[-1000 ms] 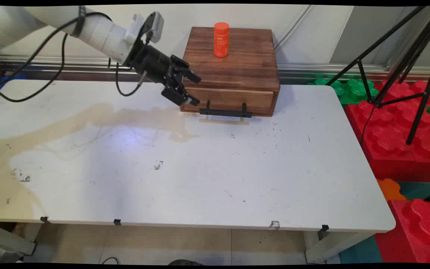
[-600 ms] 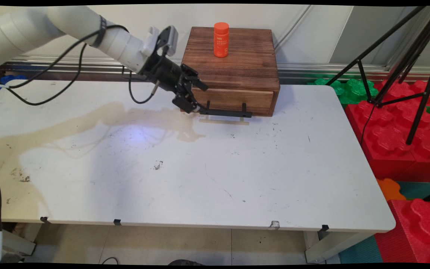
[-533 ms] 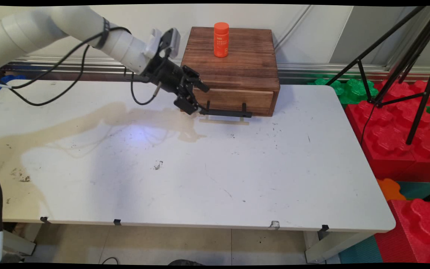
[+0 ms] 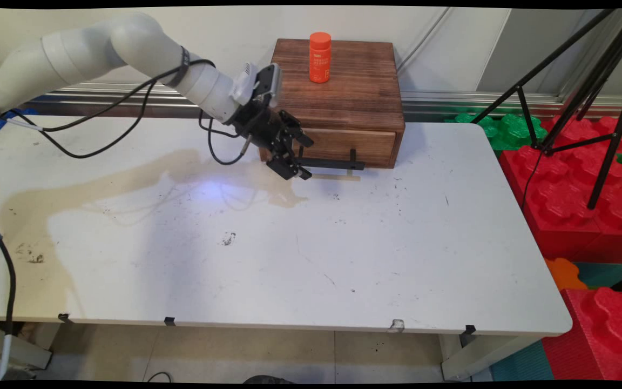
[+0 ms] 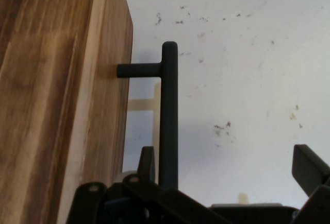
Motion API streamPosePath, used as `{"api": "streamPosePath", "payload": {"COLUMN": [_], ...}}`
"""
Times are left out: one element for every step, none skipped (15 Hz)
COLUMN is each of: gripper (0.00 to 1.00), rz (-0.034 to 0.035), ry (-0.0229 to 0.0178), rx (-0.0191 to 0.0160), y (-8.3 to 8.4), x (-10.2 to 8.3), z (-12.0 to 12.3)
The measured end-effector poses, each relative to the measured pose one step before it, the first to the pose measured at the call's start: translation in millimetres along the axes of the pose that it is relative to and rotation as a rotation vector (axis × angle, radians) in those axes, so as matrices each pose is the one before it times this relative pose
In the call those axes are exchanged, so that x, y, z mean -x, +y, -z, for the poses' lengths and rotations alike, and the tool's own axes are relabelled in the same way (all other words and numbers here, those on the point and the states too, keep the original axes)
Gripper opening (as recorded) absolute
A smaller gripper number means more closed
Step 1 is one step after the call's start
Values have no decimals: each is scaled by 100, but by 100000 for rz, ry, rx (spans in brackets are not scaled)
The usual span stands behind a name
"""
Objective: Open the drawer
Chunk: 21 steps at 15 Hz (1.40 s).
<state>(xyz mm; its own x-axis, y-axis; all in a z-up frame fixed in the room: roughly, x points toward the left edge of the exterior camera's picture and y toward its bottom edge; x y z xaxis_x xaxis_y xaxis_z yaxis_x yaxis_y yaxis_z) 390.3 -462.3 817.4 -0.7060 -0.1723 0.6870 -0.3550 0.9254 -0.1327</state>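
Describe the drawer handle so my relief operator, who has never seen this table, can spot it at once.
Find the wooden box at the white table's far edge, with an orange bottle on top. Along its front drawer runs a black bar handle on two short posts. It is the only black fitting on the wood, and the open gripper straddles its left end.

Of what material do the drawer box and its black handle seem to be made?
The drawer box looks like stained wood with a matt finish: brown grain streaks run across its top and front. The handle seems to be metal or hard plastic, painted matt black: smooth, even, no grain. Which of the two, I cannot tell.
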Motion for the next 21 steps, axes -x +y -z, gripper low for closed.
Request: {"api": "streamPosePath", "payload": {"gripper": [100, 100, 100, 100, 100, 100, 100, 100, 100, 100, 100, 100, 100, 100, 100, 100, 100, 100, 100, 100, 100], "rz": [-494, -584, -562, -578, -447, -485, -286, -381, -189, -349, -277, -254, -205, -190, -197, -152, -176, -280, -314, -429, -235], "ry": [-689, -785, -775, -745, -580, -656, -351, -534, -316, -505, -417, -464, -446, -397, -343, -246, -259, -157, -75, -121, -11], "rx": [-106, -163, -135, -119, -92, -59, -114, -142, -121, -242, -142, -152, -122, -43, -26, 11, 86, 51, 86, 125, 117], "y": [-21, -32, -25, 1, 5, 26, 9, 20, 17, 15, 17, 27, 37, 48, 49, 48, 66, 73, 103, 137, 111], "x": [-32, -48, -73, -66, -65, -60, -50, -71, -39, -97, -86, -74, -60, -41, -41, -35, -43, -67, -96, -99, -66], "z": [-408, -459, -438, -419, -352, -338, -207, -302, -184, -311, -261, -272, -245, -189, -174, -136, -152, -135, -137, -158, -91]}}
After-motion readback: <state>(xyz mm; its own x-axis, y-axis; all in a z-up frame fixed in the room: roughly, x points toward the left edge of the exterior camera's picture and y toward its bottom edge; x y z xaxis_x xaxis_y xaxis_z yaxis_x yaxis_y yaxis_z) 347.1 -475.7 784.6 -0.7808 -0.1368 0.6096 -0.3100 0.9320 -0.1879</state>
